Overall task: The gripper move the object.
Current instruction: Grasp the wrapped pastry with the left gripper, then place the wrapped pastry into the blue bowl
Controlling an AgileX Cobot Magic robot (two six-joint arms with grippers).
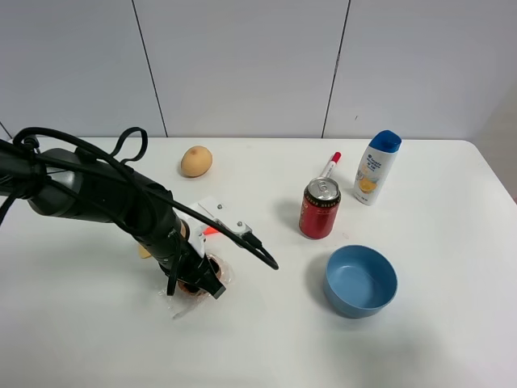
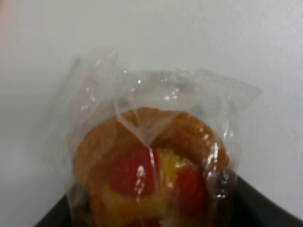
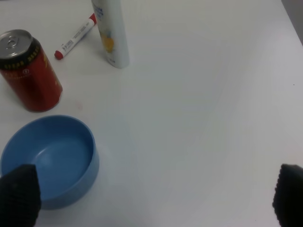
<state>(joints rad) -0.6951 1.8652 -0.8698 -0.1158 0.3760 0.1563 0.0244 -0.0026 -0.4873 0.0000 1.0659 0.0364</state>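
Note:
The pastry is round and golden-brown with red jam spots, in clear plastic wrap. It lies on the white table at the front left of the high view, mostly hidden under my left gripper. In the left wrist view the left gripper has a black jaw on each side of the pastry, pressed against the wrap. My right gripper is open and empty above the table, near the blue bowl. It is out of the high view.
A tan potato-like lump sits at the back left. A red can, a red-capped marker and a white shampoo bottle are mid-right. The blue bowl is at the front right.

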